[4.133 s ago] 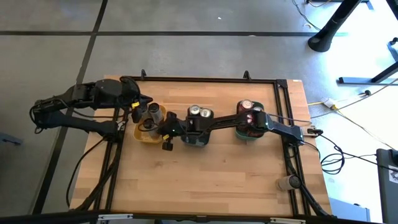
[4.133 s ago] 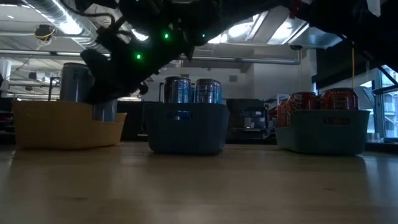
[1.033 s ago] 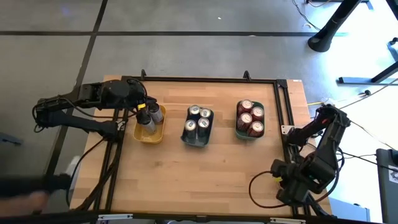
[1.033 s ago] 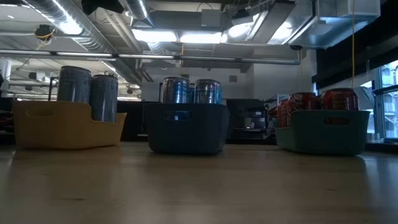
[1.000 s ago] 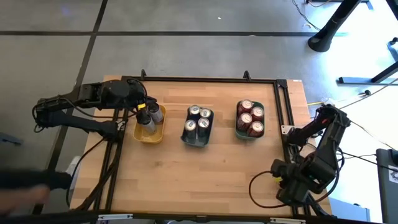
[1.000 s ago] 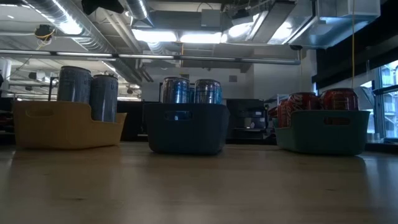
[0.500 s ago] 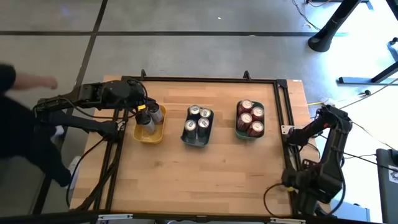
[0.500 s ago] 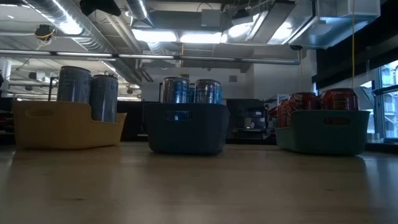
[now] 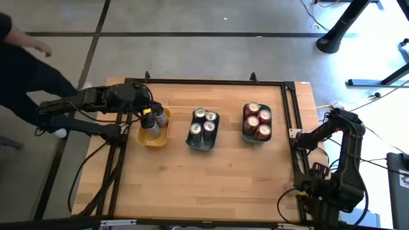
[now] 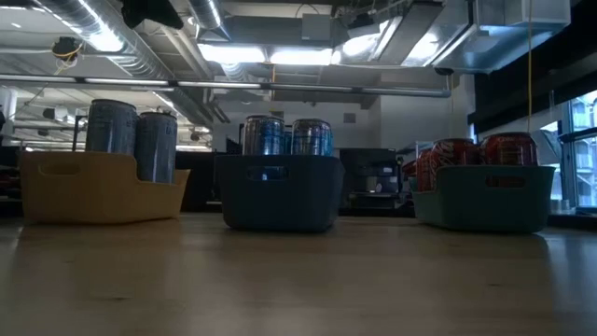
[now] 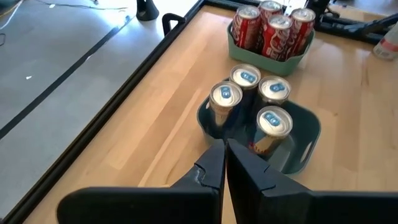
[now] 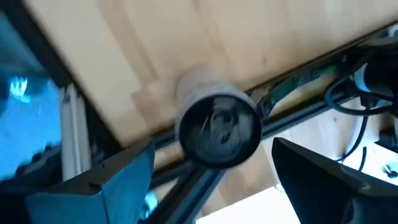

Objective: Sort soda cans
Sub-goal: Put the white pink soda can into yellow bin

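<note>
Soda cans (image 9: pixel 204 122): all but one stand upright in three trays on the table (image 9: pixel 211 179), long axes vertical, silver tops up; one is loose on the table near its near right corner.

Left gripper (image 11: pixel 225 163): fingers pressed together, nothing between them; it hangs over the far end of the yellow tray (image 9: pixel 154 137), just beside the two silver-grey cans (image 9: pixel 150 122) in that tray; the dark tray (image 11: pixel 303 138) and its four cans lie straight ahead of its fingertips, and the four red cans (image 11: pixel 272 26) in the teal tray (image 9: pixel 255 138) farther along the same line.

Right gripper (image 12: pixel 214 165): fingers spread wide, empty; folded down at the table's near right corner, right above the loose can; a blurred soda can, seen end-on, shows between its fingers.

Nearer arm: the right, right above the loose can.

Appearance: silver-grey pair with plain matt sides; the middle four pale-topped with a blue mark on each lid; the red four with white lettering.

Judgement: colours appear already grouped by tray, so the sorting looks nearly finished.

A person (image 9: pixel 29 70) stands beyond the left arm.
</note>
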Robot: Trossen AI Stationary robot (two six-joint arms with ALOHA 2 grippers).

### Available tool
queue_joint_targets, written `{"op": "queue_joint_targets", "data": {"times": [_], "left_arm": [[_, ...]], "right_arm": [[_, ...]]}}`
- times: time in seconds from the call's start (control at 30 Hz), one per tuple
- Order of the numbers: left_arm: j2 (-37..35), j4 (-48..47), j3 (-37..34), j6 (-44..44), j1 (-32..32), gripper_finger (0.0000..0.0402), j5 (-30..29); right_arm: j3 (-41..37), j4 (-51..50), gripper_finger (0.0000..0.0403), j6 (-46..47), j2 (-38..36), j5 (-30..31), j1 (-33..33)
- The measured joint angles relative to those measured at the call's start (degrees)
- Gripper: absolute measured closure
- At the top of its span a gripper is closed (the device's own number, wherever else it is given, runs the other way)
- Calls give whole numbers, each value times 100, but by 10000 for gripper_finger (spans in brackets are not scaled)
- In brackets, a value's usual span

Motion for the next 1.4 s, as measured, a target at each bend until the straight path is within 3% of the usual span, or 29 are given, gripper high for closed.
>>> {"op": "queue_joint_targets", "data": {"times": [0.63, 1.0, 1.23, 1.4], "left_arm": [[20, 63, -246, -13, 0, 393, 2], [20, 62, -246, -83, 1, 393, 1], [20, 9, -246, -235, 1, 393, -3], [20, 28, -246, -397, 7, 393, -5]], "right_arm": [[-1207, 988, 81, 296, 0, 79, 163], [-1283, 1152, 83, 102, 11, 25, 160], [-1203, 1261, 163, -72, -1, -5, -103], [-809, 1252, 163, -629, 4, 440, -575]]}}
